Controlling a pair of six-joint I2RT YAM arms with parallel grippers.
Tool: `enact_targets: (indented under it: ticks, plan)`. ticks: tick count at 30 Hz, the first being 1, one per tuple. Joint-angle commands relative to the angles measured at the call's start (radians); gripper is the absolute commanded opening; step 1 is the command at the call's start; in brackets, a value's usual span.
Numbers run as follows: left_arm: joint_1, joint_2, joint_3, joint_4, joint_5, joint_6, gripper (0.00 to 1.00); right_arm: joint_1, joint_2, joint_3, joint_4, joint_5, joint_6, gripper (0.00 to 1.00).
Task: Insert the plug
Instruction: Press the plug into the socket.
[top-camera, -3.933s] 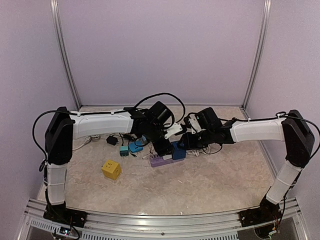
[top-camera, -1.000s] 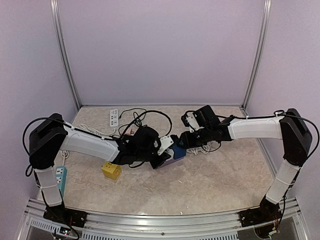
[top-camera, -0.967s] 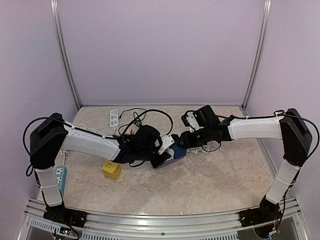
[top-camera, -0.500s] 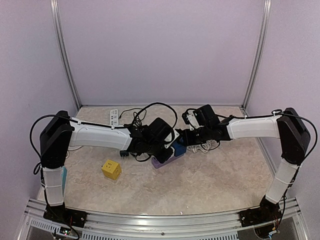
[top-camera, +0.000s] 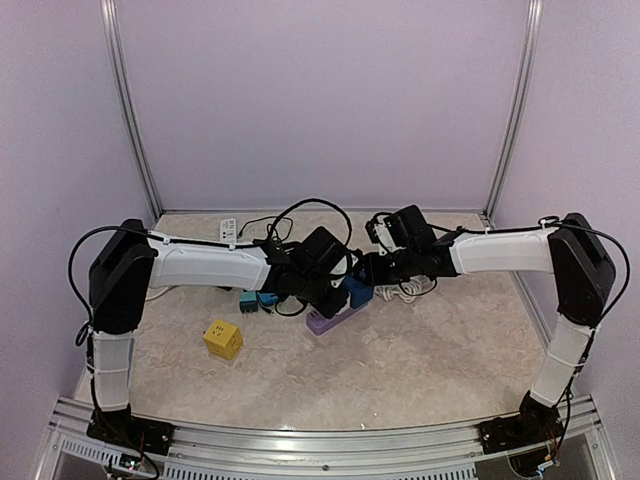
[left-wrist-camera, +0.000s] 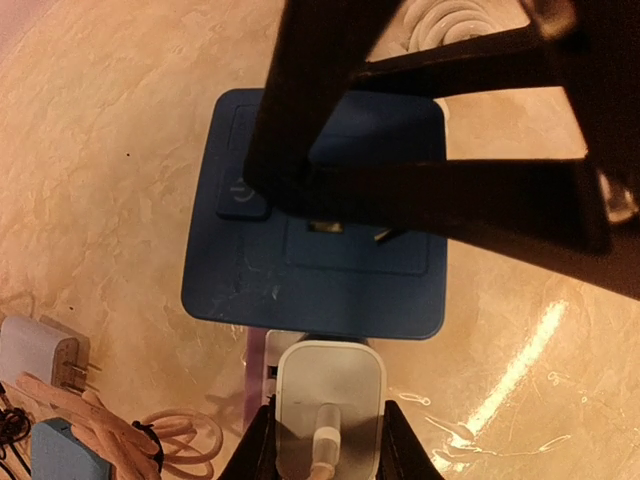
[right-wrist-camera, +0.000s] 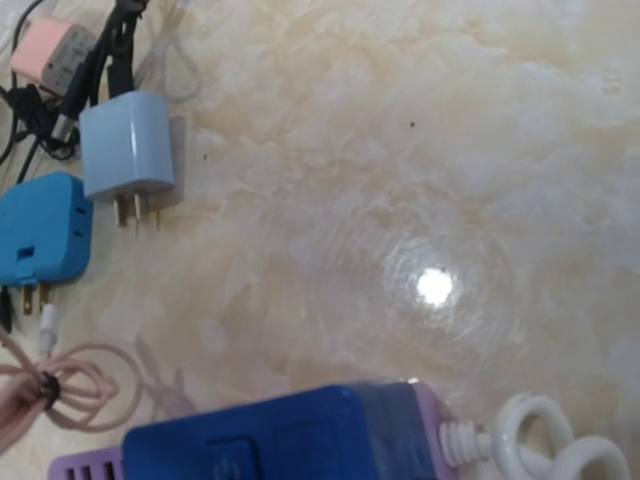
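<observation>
Left claw is clamped on the white plug, which sits at 6 o'clock of the blue block under the right claw, grip unclear; alignment seems in hand, so next carry it toward 12 o'clock, pins square to slots.

Lilac walls, marbled tbl (glossy), alu posts.

Left arm swings back
The left arm moves rearward, away from the yellow cube, uncovering the teal adapters; the purple strip now lies angled.
</observation>
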Motion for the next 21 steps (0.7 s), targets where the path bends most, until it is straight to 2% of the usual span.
enact_targets:
  ticks: [1, 4, 7, 10, 15, 21]
  plan:
    - [0.032, 0.172, -0.014, -0.128, -0.060, -0.007, 0.00, 0.073, 0.057, -0.008, -0.110, -0.167, -0.010, 0.36]
    - [0.006, 0.237, 0.037, -0.175, -0.053, 0.024, 0.00, 0.072, 0.063, 0.001, -0.111, -0.169, -0.014, 0.36]
    - [0.047, 0.254, -0.002, -0.136, 0.016, -0.027, 0.00, 0.072, 0.060, 0.010, -0.123, -0.166, -0.024, 0.37]
    - [0.064, 0.230, -0.011, -0.154, -0.010, -0.014, 0.00, 0.072, 0.052, 0.021, -0.144, -0.150, -0.046, 0.39]
    - [0.018, 0.255, 0.023, -0.199, -0.039, 0.041, 0.00, 0.065, 0.048, 0.047, -0.161, -0.143, -0.072, 0.43]
    - [0.023, 0.261, 0.059, -0.232, -0.029, 0.059, 0.00, 0.059, 0.033, 0.083, -0.192, -0.124, -0.092, 0.44]
